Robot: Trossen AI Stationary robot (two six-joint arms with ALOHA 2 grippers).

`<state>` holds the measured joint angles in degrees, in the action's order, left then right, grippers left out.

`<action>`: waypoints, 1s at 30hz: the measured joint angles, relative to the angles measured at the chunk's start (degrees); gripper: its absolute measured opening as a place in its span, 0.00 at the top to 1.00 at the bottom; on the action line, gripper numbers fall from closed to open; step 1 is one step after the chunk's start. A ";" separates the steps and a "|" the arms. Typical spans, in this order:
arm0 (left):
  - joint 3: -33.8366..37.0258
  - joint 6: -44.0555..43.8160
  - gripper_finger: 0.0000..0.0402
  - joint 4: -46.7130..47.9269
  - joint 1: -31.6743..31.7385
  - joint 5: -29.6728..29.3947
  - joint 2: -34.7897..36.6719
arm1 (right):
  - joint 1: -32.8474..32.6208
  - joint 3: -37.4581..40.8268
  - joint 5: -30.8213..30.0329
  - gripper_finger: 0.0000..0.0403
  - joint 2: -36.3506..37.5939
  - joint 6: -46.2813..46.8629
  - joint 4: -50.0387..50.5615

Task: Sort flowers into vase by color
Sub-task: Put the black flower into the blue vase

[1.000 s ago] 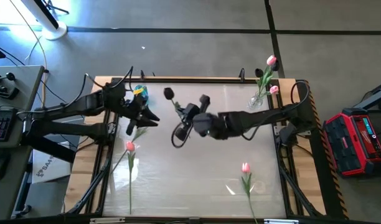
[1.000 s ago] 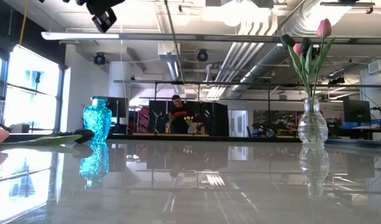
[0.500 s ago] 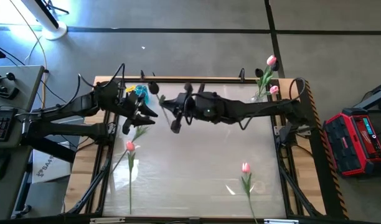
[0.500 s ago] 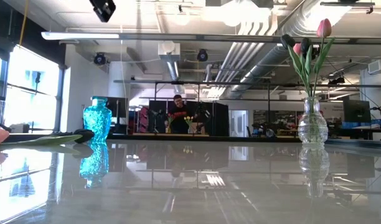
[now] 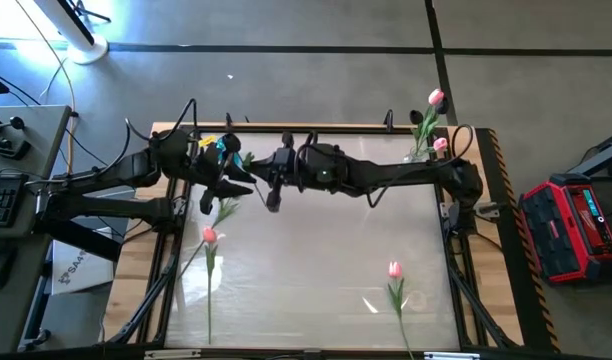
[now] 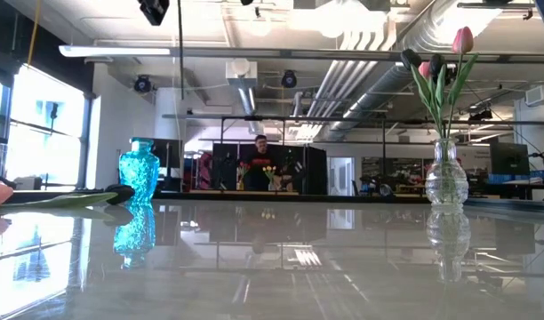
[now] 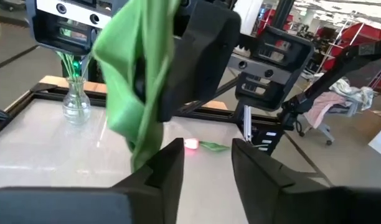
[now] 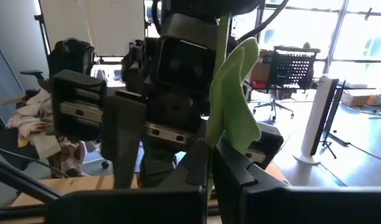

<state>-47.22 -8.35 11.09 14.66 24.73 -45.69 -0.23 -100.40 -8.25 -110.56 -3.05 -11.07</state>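
My right gripper [image 8: 212, 163] is shut on a tulip's green stem [image 8: 223, 37] beside its leaf [image 8: 235, 93]. It reaches across to the table's far left [image 5: 271, 193], near the blue vase [image 5: 224, 147]. The tulip's head I cannot make out. My left gripper [image 7: 206, 168] is open and empty, facing the right gripper a short way off [image 5: 238, 183]. The blue vase also shows in the low view [image 6: 139, 174]. A clear vase [image 5: 416, 157] at the far right holds pink tulips [image 5: 436, 97]. Two pink tulips [image 5: 208, 236] [image 5: 394, 270] lie flat on the table. My right gripper pinches the tulip's stem [image 8: 216, 134] between its two fingers, just below the leaf. The fingers come roughly level from the table's right and lie across the stem. The stem stands upright, and its lower end [image 6: 180, 53] hangs clear of the table.
Another flower with a green leaf [image 5: 224, 208] lies at the table's left edge; it also shows in the low view [image 6: 85, 196]. The table has a raised black frame [image 5: 316, 128]. A person [image 6: 260, 160] stands far off in the room behind.
My right gripper has gone toward the table's left and far edge with the tulip, up to the blue vase and close to my left gripper. The hanging stem has shifted leftward in the low view. My left gripper has drawn a little toward the far edge.
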 joint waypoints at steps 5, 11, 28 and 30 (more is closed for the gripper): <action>0.00 -1.72 0.78 1.96 0.00 -0.02 0.00 | -0.02 0.00 0.29 1.00 0.23 -0.64 -1.73; 0.00 -1.72 0.75 5.02 0.03 -4.35 0.00 | -0.56 0.00 0.37 1.00 0.26 -2.40 -2.98; 0.00 -0.24 0.64 6.63 0.02 -10.85 9.49 | -0.94 0.00 -1.68 1.00 0.31 -3.23 -1.89; 0.00 0.85 0.64 7.32 0.00 -11.00 9.33 | -0.94 0.00 0.78 1.00 0.31 -3.23 -3.42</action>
<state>-47.22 -7.50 18.42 14.66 13.73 -36.36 -1.17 -100.40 -7.47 -110.26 -6.28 -14.49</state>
